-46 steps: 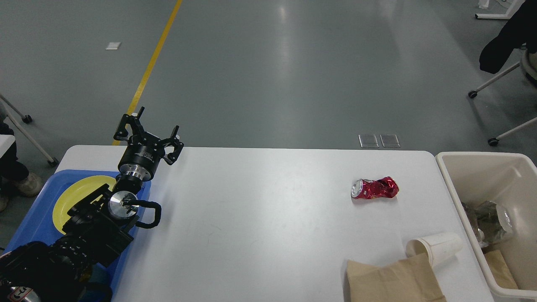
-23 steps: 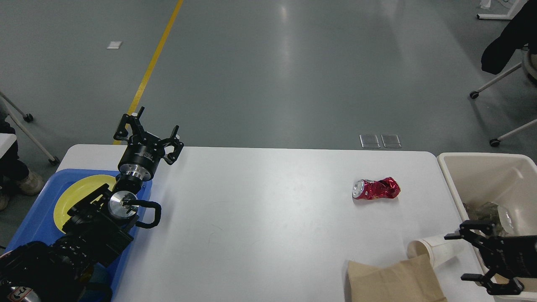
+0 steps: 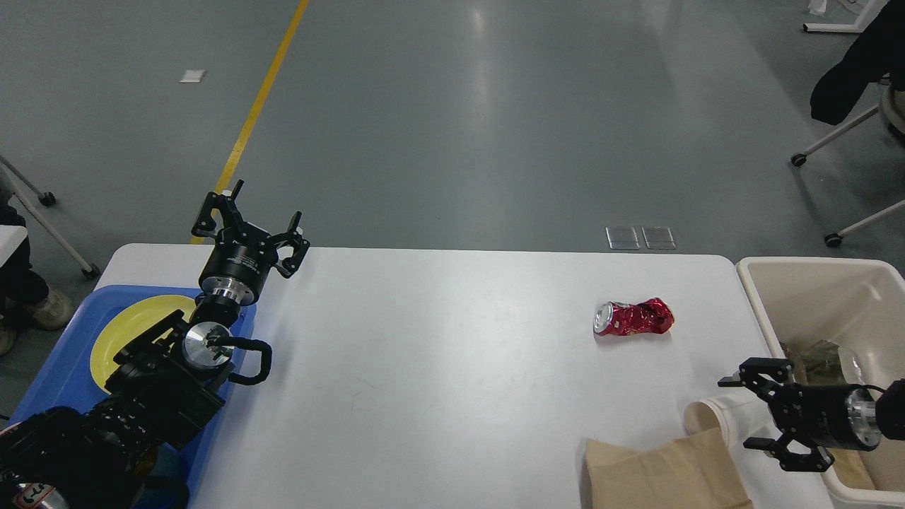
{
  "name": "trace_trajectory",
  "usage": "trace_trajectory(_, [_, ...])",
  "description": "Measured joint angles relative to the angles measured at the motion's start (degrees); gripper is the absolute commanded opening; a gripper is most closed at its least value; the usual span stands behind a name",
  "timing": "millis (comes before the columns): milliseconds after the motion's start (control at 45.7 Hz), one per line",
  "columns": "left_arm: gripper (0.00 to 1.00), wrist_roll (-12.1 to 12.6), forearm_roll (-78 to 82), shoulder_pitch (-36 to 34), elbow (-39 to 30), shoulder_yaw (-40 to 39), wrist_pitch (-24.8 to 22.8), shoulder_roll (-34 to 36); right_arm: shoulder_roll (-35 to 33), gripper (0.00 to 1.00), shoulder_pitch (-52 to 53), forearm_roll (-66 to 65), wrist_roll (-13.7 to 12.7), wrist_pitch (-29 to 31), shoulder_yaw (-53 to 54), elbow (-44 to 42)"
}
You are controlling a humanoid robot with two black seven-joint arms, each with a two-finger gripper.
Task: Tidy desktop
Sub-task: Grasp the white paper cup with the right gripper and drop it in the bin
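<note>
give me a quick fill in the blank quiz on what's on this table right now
1. The crushed red metal can lies on its ____ on the large white rectangular desktop.
2. The round yellow plate sits in a ____ plastic tray.
3. The right end effector, fingers spread, hovers at the tipped white paper ____.
4. The flat brown paper bag lies at the desktop's ____ edge.

Missing words: side; blue; cup; near
</note>
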Motion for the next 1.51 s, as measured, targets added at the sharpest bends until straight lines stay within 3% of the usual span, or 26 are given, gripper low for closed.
trace_trajectory(262, [0.97, 0.0, 0.0, 0.0, 0.0, 0.0, 0.0, 0.0, 3.8, 0.96, -2.6, 0.0, 0.2, -3.8, 2.2, -4.9])
trace_trajectory(350, [0.97, 0.0, 0.0, 0.0, 0.0, 0.0, 0.0, 0.0, 5.8, 0.63, -3.1, 0.2, 0.2, -6.1, 2.4, -5.7])
trace_trajectory(437, [0.97, 0.0, 0.0, 0.0, 0.0, 0.0, 0.0, 0.0, 7.7, 0.07, -3.9, 0.7, 0.1, -8.8, 2.6, -5.9])
trace_trajectory(459, [0.97, 0.0, 0.0, 0.0, 0.0, 0.0, 0.0, 0.0, 8.1, 0.0, -4.1, 1.0, -0.1, -9.3, 2.6, -5.9])
trace_trajectory(766, [0.97, 0.0, 0.0, 0.0, 0.0, 0.0, 0.0, 0.0, 9.8, 0.0, -3.8, 0.9, -0.4, -10.0, -0.4, -4.1])
trace_trajectory(1094, [0.97, 0.0, 0.0, 0.0, 0.0, 0.0, 0.0, 0.0, 0.7, 0.0, 9.7, 0.8, -0.5, -8.8, -12.7, 4.4])
trace_trajectory(1312, [0.97, 0.0, 0.0, 0.0, 0.0, 0.0, 0.0, 0.0, -4.5, 0.0, 21.3, 0.8, -0.4, 1.1, -23.2, 8.0])
trace_trajectory(1422, [0.97, 0.0, 0.0, 0.0, 0.0, 0.0, 0.0, 0.0, -6.7, 0.0, 31.6, -0.4, -0.4, 8.5, -32.4, 10.0])
trace_trajectory(1509, [0.97, 0.0, 0.0, 0.0, 0.0, 0.0, 0.0, 0.0, -7.3, 0.0, 40.7, -3.4, -0.4, 10.9, -39.8, 10.8])
